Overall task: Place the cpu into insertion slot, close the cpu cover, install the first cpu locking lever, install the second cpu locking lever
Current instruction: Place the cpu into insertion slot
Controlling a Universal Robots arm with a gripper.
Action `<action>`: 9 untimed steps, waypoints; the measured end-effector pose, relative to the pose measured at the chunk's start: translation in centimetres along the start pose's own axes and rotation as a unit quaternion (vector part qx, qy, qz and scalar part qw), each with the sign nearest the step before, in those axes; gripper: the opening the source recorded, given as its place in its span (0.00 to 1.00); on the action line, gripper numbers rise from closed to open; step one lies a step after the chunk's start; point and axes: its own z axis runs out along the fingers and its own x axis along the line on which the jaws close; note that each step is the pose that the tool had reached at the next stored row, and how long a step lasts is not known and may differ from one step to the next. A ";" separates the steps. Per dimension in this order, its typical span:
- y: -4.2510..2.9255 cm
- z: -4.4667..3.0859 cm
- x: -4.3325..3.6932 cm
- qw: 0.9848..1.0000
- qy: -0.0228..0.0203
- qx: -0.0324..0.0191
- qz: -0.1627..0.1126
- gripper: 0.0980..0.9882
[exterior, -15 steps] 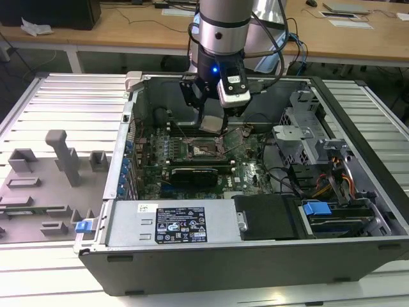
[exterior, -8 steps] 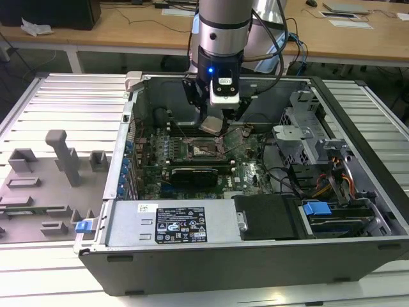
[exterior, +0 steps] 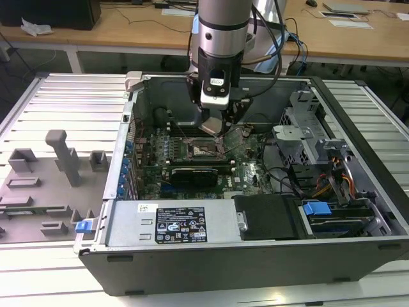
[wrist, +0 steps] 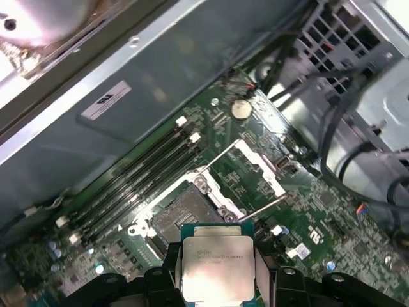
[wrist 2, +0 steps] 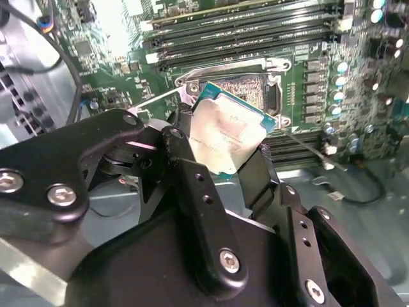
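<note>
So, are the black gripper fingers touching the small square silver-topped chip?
Touching. In the first wrist view the gripper has its black fingers flush against opposite edges of the square silver-topped cpu.

cpu (wrist 2: 223, 137) side edges behind fingers (wrist 2: 257, 176)

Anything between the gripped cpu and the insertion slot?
Nothing. In the first wrist view the small square silver-topped cpu, clamped in the black end effector, faces the open, dark-centred insertion slot with no part between them.
</note>
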 end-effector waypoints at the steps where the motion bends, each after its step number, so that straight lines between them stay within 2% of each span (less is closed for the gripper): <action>1: 0.00 0.01 0.00 1.000 -0.001 0.000 0.008 0.50; 6: -0.01 0.11 0.00 0.999 -0.005 0.000 0.052 0.50; 8: -0.01 0.15 0.00 0.998 -0.006 0.000 0.069 0.50; 9: -0.02 0.17 0.00 0.996 -0.007 -0.001 0.084 0.50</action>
